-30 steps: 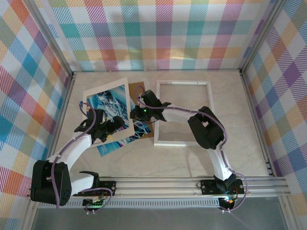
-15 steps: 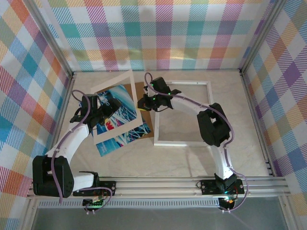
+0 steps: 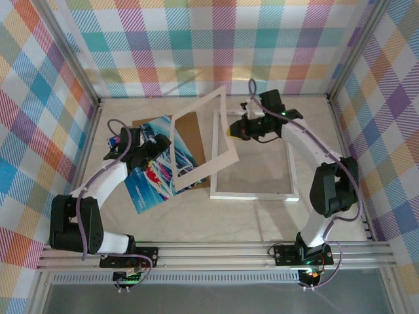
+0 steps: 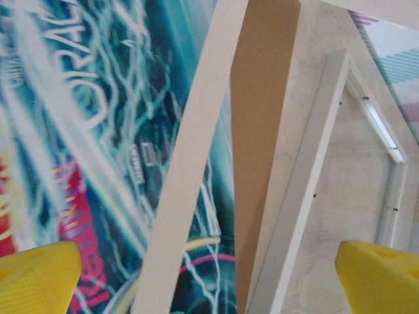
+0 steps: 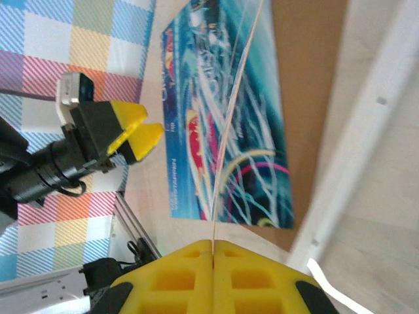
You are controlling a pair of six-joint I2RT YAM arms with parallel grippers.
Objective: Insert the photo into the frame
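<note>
one raised right tool (image 5: 213, 246) on mat (image 3: 205, 170)

A thin cream mat border (image 3: 200, 106) stood tilted (pinched at its right edge by the right gripper (image 3: 234, 131)), barring the way between the blue swirled photo (image 3: 145, 186) at centre left and the white moulded frame (image 3: 252, 195). The lower half of the clear pane (image 3: 255, 176) lay open from above.

The photo (image 3: 145, 188) lies on the board (image 3: 190, 128) toward the table's (image 3: 262, 226) left edge, the frame (image 3: 252, 195) right of it, the mat (image 3: 225, 124) tilted between.
</note>
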